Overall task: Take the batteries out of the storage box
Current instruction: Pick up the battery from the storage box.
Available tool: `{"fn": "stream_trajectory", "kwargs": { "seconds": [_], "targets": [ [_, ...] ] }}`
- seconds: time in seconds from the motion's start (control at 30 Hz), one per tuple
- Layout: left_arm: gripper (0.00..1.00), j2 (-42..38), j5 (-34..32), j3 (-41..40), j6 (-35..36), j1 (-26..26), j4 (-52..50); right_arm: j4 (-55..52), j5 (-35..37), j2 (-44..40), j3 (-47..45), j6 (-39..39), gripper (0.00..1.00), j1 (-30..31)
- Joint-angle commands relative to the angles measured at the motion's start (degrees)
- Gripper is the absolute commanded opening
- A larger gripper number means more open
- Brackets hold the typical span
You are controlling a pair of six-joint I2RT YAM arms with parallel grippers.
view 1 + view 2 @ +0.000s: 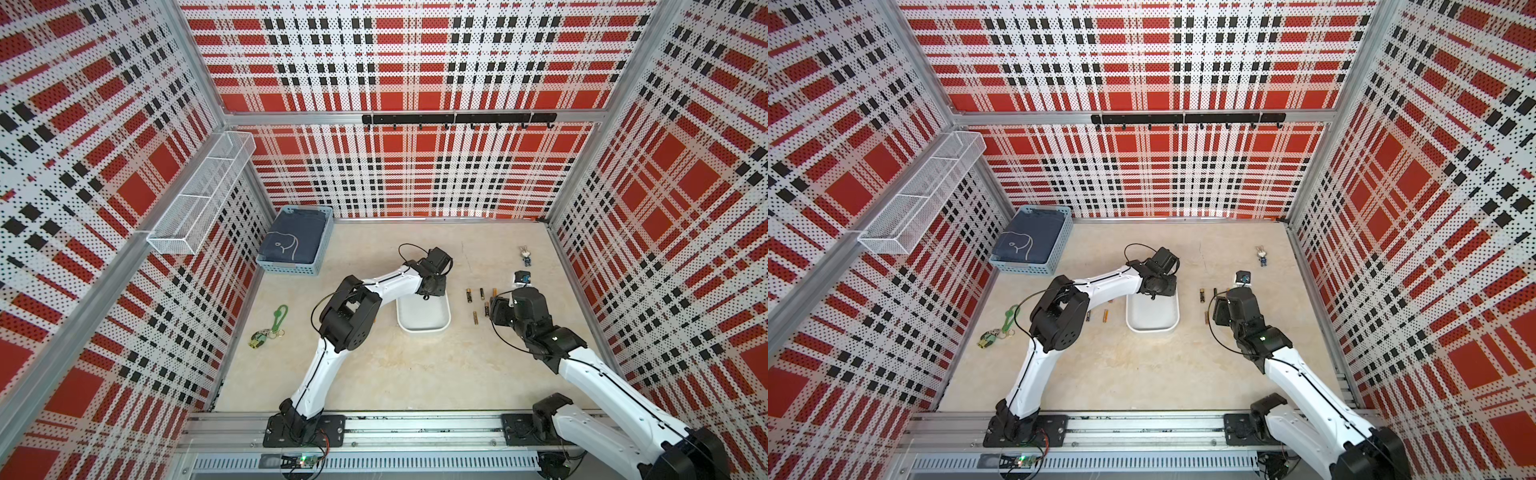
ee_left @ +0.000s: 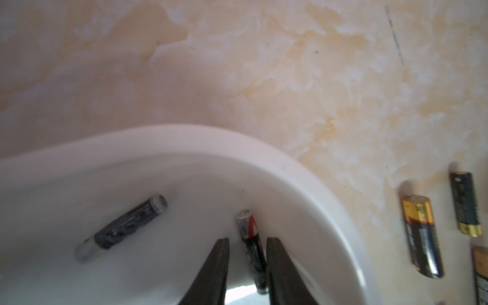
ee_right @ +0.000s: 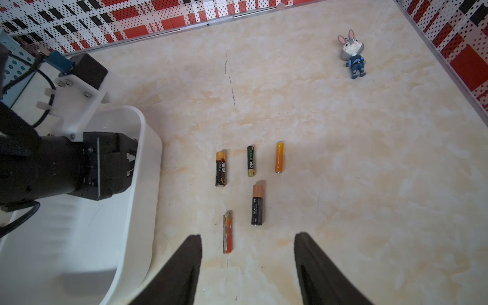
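Storage box [image 1: 424,328]: white, shallow, rounded corners, on table [image 1: 374,374]. R of box, near row: thin orange-red cell [image 3: 227,232], black copper-top cell [image 3: 257,204]; right gripper [image 3: 248,235] by them, fingers wide apart, empty. Far row: black-gold cell [image 3: 221,169], black-green cell [image 3: 250,160], orange cell [image 3: 279,157]. L of box: two cells [image 1: 1106,316]. In box, far end: grey-black cell [image 2: 121,228] w/ white ends; red-black cell [image 2: 247,227] between left gripper [image 2: 247,239] fingers, narrow gap, not clamped.

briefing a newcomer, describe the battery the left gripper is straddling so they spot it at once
Start at the white storage box on the table, where the left gripper reaches in. Inside, the target battery lies near the curved corner wall, between the gripper's fingers. It is black with a red-and-silver end, unlike its grey, white-capped neighbour.
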Motion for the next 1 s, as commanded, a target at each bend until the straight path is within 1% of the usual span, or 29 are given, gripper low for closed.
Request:
{"fn": "stream_trajectory", "kwargs": {
  "seconds": [0.0,0.07,0.17,0.27,0.37,0.57,0.63,0.77,0.83,0.97],
  "targets": [
    [0.30,2.7,-1.0,1.4,0.5,0.0,-0.7,1.3,0.0,0.1,0.1,-0.2,0.63,-0.1],
    [0.29,3.6,-3.3,1.8,1.0,-0.3,-2.2,1.4,0.1,-0.1,0.1,-0.3,0.63,-0.1],
    [0.20,4.9,-6.3,2.6,1.7,-0.5,-4.9,1.5,0.3,-0.2,-0.1,-0.4,0.63,0.0],
    [0.20,4.8,-8.2,2.1,2.3,-0.6,-6.3,1.5,0.3,0.0,0.0,-0.3,0.63,-0.1],
    [0.22,4.9,-10.3,2.4,2.5,-0.9,-8.0,2.1,0.3,0.2,0.0,-0.3,0.63,-0.1],
    [0.23,6.7,-9.8,4.0,3.2,-1.2,-9.6,2.9,-0.6,1.9,0.9,0.0,0.63,0.0],
    [0.16,7.6,-9.5,5.0,3.5,-1.3,-10.5,2.7,-0.7,2.1,1.3,0.2,0.63,0.0],
    [0.10,7.0,-8.8,4.9,3.5,-1.3,-10.5,2.7,-0.1,1.1,1.6,0.1,0.64,0.0],
    [0.00,6.1,-8.3,5.0,3.5,-1.2,-10.5,2.6,0.0,0.7,2.0,-0.2,0.64,-0.1],
    [0.00,3.4,-8.0,5.3,3.7,-1.2,-10.5,2.5,-0.2,1.4,3.1,-0.5,0.64,-0.1]
  ]
}}
